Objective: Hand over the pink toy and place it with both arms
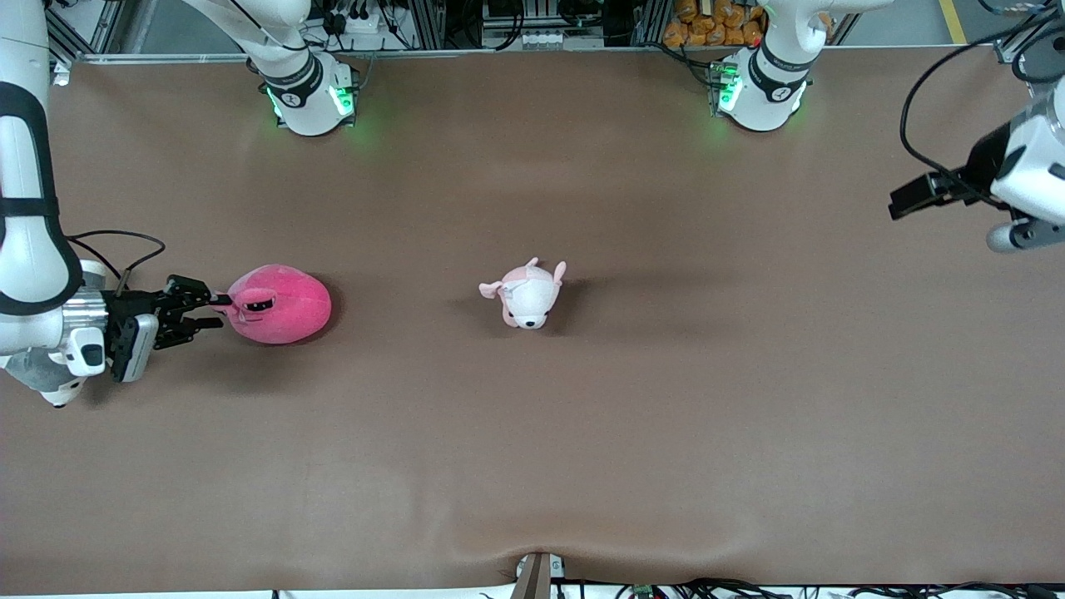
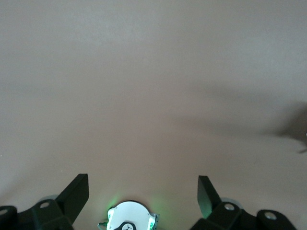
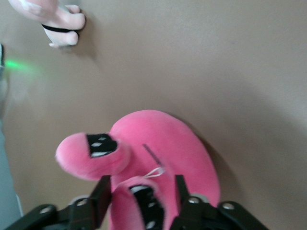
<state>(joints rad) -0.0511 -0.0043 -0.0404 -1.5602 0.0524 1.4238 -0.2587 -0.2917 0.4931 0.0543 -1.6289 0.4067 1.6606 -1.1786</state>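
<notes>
Straddling pink toy (image 1: 279, 304), right gripper (image 1: 215, 311) part-open

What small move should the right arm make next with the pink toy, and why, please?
Probably back the right gripper away: its fingers stand apart around a flap of the pink toy, which lies on the table. The left gripper waits open at its own end.

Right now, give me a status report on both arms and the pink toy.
Right end effector open, fingers astride an eye flap of the pink toy, toy on the table. Left end effector open, waiting over bare table. Small plush mid-table.
</notes>
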